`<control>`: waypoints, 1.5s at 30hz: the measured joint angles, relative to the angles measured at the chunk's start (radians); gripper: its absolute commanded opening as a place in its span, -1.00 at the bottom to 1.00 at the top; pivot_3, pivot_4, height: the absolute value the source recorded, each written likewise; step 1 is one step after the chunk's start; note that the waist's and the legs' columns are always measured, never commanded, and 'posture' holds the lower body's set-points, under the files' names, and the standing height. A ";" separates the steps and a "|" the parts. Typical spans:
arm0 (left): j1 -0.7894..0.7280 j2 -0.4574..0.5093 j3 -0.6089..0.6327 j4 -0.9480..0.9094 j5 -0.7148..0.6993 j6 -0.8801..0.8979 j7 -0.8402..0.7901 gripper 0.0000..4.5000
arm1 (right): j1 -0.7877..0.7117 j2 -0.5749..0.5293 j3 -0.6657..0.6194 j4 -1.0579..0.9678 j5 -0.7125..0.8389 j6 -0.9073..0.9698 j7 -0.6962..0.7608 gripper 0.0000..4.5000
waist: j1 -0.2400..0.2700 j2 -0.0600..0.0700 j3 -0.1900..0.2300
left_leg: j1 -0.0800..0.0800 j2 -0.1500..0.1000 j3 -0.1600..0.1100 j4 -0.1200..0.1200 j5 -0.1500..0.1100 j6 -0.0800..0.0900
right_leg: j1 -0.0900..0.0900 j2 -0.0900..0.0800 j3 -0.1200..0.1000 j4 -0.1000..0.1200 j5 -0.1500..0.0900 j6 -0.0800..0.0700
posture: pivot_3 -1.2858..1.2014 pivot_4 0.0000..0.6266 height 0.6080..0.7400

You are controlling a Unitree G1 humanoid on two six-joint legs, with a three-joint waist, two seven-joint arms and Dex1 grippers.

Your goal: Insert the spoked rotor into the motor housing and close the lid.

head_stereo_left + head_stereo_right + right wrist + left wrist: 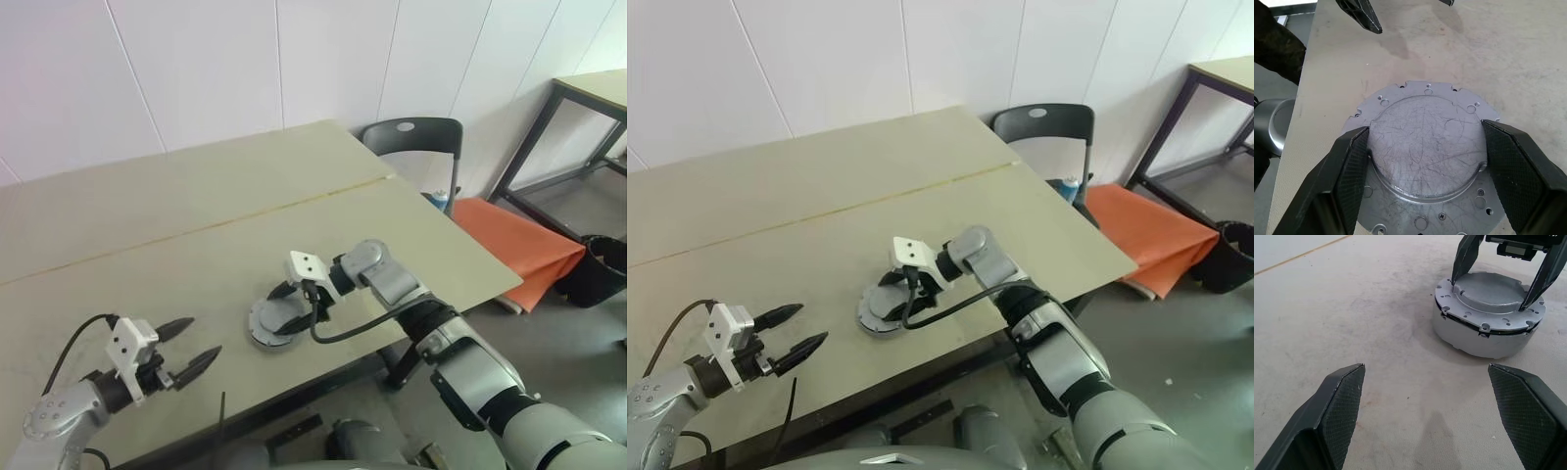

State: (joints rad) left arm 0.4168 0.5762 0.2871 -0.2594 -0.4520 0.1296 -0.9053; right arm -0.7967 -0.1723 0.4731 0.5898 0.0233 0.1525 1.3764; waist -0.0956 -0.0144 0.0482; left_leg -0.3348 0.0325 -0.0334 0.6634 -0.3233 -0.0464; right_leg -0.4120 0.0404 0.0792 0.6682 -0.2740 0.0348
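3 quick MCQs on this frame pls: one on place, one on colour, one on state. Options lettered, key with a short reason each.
1. Where does the motor housing stand?
A. on the table
B. on the chair
C. on the floor

2. What colour is the lid?
A. orange
B. silver-grey
C. green

3. How is the left pincer?
A. shut on the lid
B. shut, empty
C. open, empty

Key: 1 A, the housing sits on the tan tabletop. 2 B, scratched grey metal between the right pincer's fingers. 3 C, its fingers are spread, with bare table between them.
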 measured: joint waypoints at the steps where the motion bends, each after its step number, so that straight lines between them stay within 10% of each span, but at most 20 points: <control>1: 0.000 0.000 0.000 0.000 0.000 0.001 0.002 0.92 | 0.000 0.001 0.000 0.000 0.000 0.001 -0.005 0.44 | 0.000 0.000 0.000 | 0.000 0.000 0.000 0.000 0.000 0.000 | 0.000 0.000 0.000 0.000 0.000 0.000 | 0.03 -1.00 1.00; 45: -0.019 0.000 -0.009 -0.008 0.005 0.012 0.010 0.92 | 0.035 -0.010 0.028 -0.075 -0.038 0.006 -0.056 0.44 | -0.001 0.001 0.001 | 0.013 0.000 0.001 -0.001 0.000 0.000 | 0.010 0.001 0.001 0.000 -0.002 -0.003 | 0.03 -1.00 1.00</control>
State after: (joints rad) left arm 0.3977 0.5762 0.2778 -0.2678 -0.4474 0.1417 -0.8949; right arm -0.7622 -0.1819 0.5010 0.5151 -0.0145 0.1581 1.3199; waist -0.0968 -0.0129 0.0490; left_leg -0.3219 0.0328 -0.0320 0.6621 -0.3233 -0.0464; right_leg -0.4020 0.0412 0.0805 0.6683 -0.2764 0.0321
